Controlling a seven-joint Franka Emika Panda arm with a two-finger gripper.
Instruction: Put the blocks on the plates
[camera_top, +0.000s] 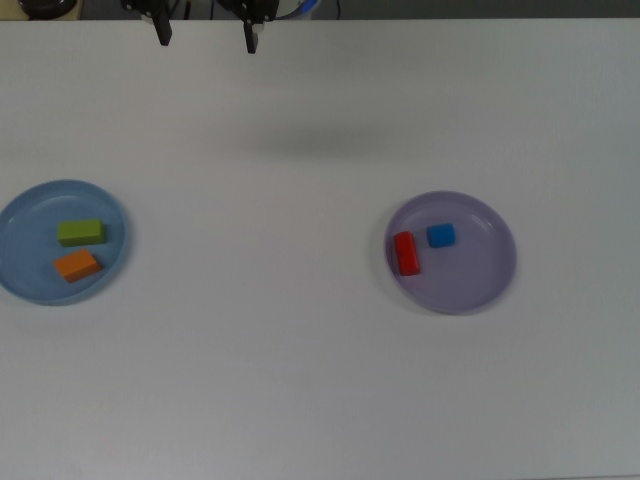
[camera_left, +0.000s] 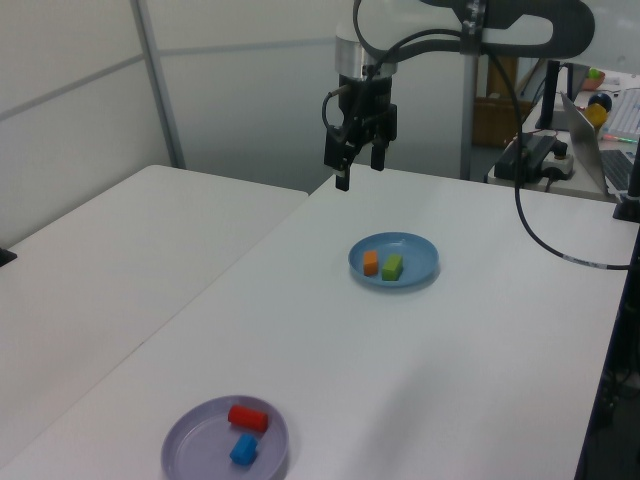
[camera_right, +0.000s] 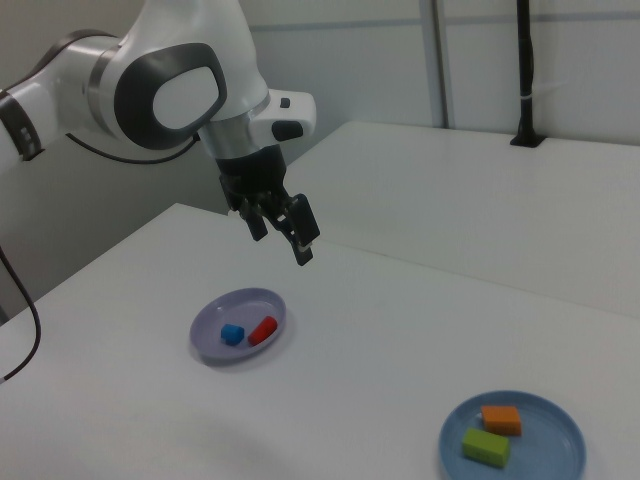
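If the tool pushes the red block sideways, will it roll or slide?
The red block could roll: it lies on its side and looks like a cylinder. The lilac plate has a raised rim that may stop it. It looks rigid.

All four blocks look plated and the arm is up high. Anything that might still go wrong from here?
Little, I think. The gripper hangs open and empty, well above the table. The red block lies near the lilac plate's rim, so a bump might tip it out. The green block and orange block sit well inside the blue plate.
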